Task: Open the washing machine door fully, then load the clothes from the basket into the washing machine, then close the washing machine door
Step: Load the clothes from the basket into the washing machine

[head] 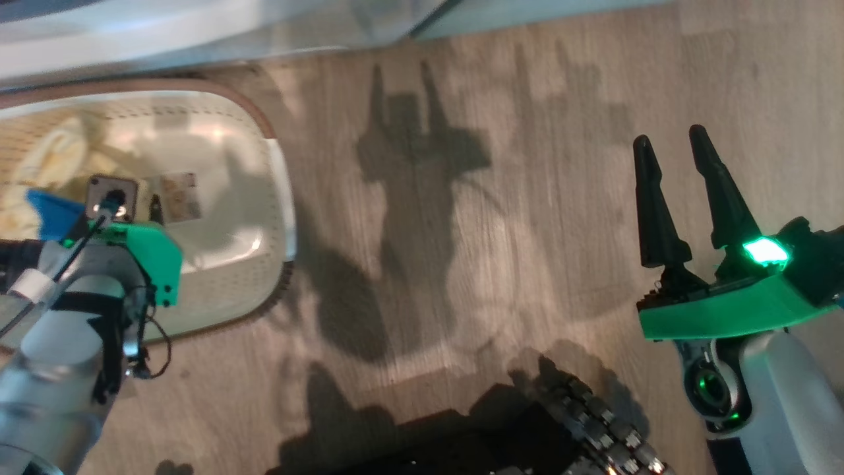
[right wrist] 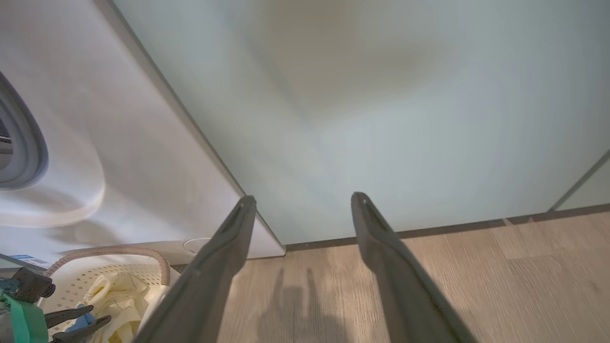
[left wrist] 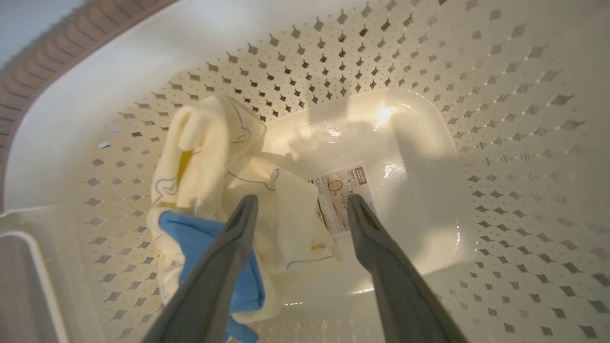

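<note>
On basket [left wrist: 476,95] floor, label [left wrist: 340,190]: print unreadable. Basket, by washer [right wrist: 119,143], holds yellow clothes [left wrist: 209,157] w/ blue patch. L pincer [left wrist: 301,200] apart inside it, over clothes; R pincer [head: 671,138] apart, over wood floor [head: 461,198].

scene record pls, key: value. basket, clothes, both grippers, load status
basket: on wooden floor, beside washing machine
clothes: pale yellow with a blue patch, piled at one end of basket
label: on basket bottom, next to clothes
left gripper: open, down inside basket; one finger over clothes, the other over label; gripping nothing
right gripper: open, empty, above wooden floor
load status: clothes not yet picked up
</note>
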